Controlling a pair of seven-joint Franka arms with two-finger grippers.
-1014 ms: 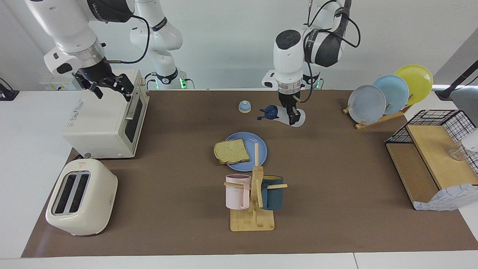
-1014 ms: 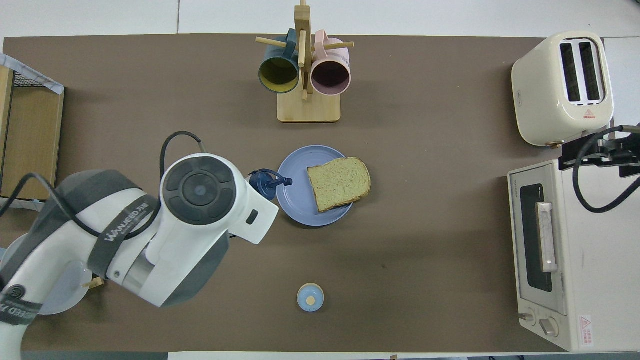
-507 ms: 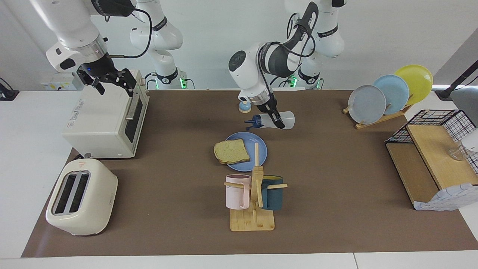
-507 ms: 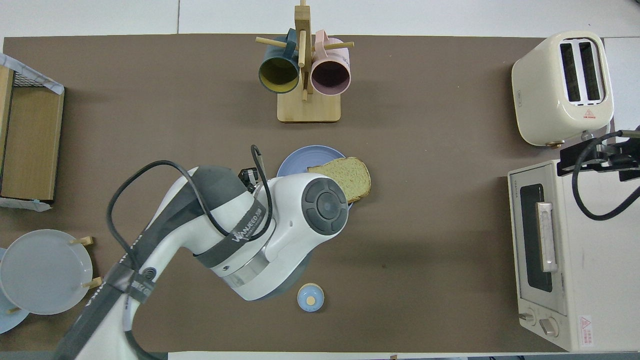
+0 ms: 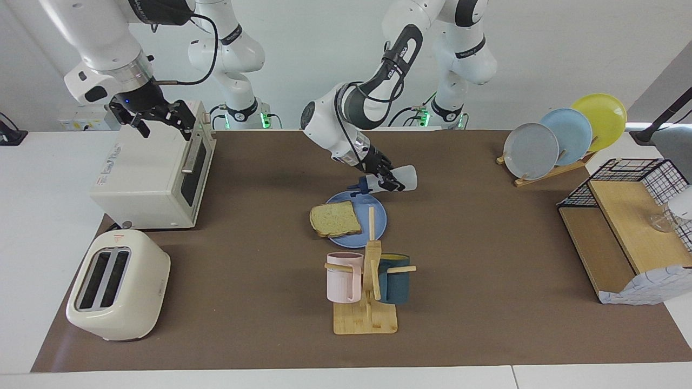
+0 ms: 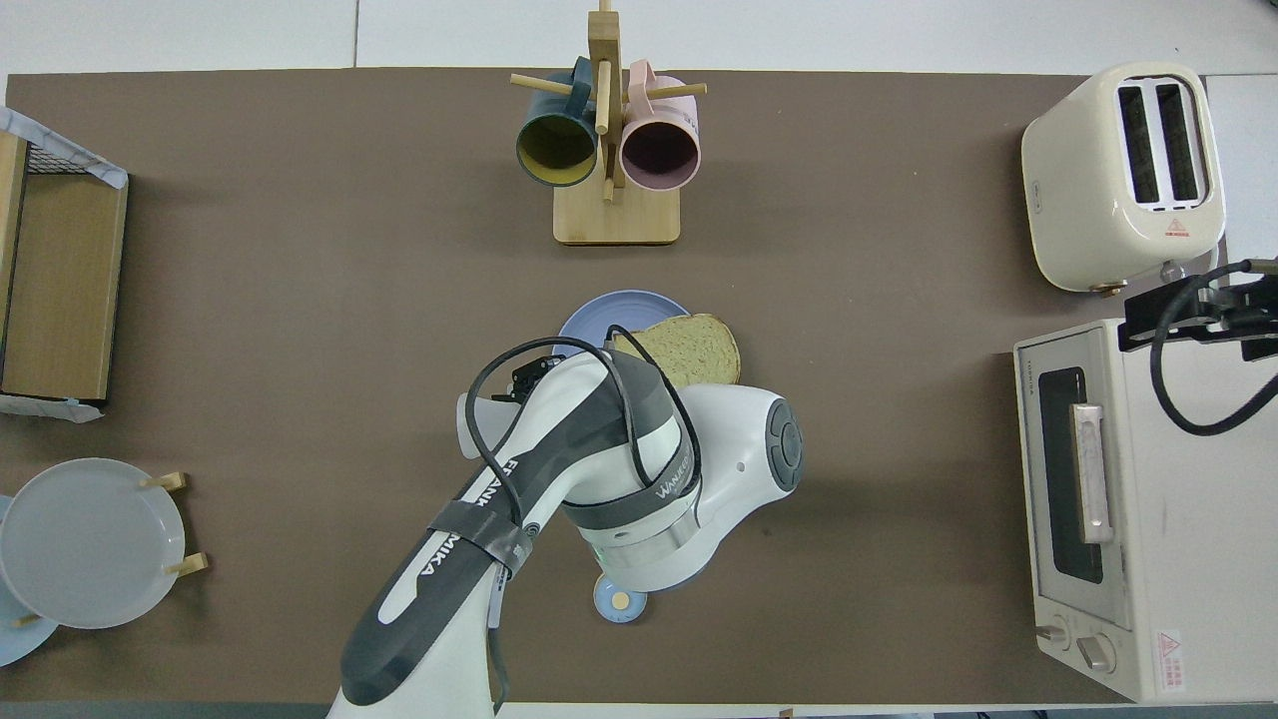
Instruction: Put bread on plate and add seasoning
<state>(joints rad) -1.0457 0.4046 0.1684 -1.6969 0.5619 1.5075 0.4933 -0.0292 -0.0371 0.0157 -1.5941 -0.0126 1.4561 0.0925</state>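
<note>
The bread [image 5: 335, 219] lies on the blue plate [image 5: 376, 219] at the plate's edge toward the right arm's end; both also show in the overhead view, bread [image 6: 699, 350] and plate [image 6: 599, 318]. My left gripper [image 5: 386, 182] is shut on the seasoning bottle [image 5: 404, 178]. It holds the bottle in the air, tipped on its side, with the navy cap [image 5: 363, 186] over the plate's rim nearest the robots. In the overhead view the left arm hides part of the bottle. My right gripper [image 5: 159, 120] is open and empty above the toaster oven [image 5: 151, 178].
A cream toaster [image 5: 116, 283] stands at the right arm's end. A mug rack [image 5: 367, 294] with a pink and a teal mug stands just past the plate. A rack of upright plates [image 5: 562, 135] and a wire shelf [image 5: 627, 227] stand at the left arm's end. A small bell [image 6: 619, 601] peeks out under the left arm.
My left arm has carried the bottle from near the bell to over the plate's rim, swinging toward the right arm's end. The right gripper has stayed over the toaster oven.
</note>
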